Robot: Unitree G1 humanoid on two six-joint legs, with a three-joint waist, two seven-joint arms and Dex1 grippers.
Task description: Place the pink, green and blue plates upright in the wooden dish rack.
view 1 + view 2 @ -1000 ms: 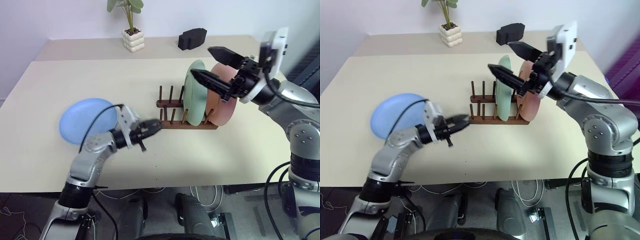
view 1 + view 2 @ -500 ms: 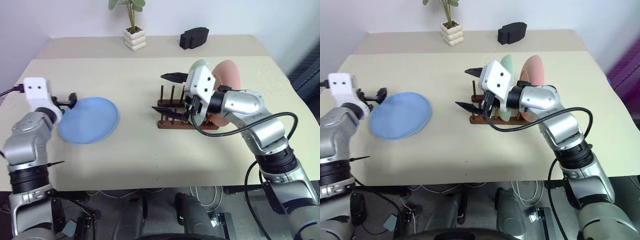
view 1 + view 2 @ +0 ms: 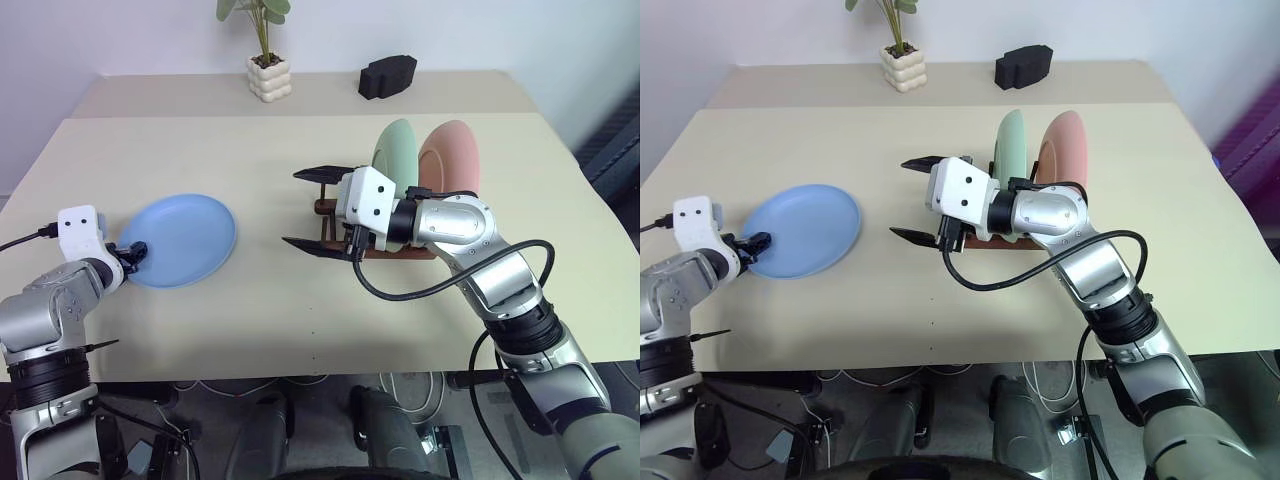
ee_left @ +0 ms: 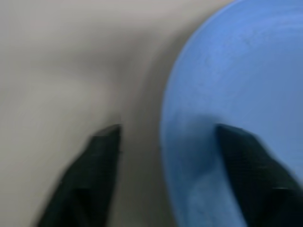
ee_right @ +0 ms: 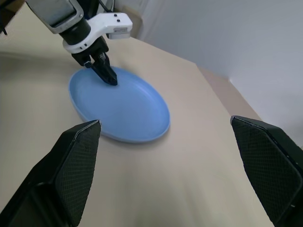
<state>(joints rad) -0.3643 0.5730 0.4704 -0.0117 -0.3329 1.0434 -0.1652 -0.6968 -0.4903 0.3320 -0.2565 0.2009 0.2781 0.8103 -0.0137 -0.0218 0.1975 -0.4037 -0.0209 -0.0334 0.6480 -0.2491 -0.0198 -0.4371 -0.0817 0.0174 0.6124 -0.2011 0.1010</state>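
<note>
Blue plate point(image 3: 180, 240) is lying flat on the table point(image 3: 300, 160), well left of the rack point(image 3: 380, 240). Left gripper point(image 4: 165, 142) is straddling the plate's left rim, one finger over the plate, one over the table, jaws parted and not clamping. Right gripper point(image 3: 320, 210) is hovering level just left of the rack, jaws spread wide, holding nothing. Green plate point(image 3: 395, 155) and pink plate point(image 3: 450, 160) are standing upright in the rack.

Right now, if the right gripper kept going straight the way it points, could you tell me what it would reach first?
Probably the blue plate. The right gripper is open, pointing across the table at the plate, with only bare tabletop between. The left gripper is at the plate's far rim. Its height is uncertain.
</note>
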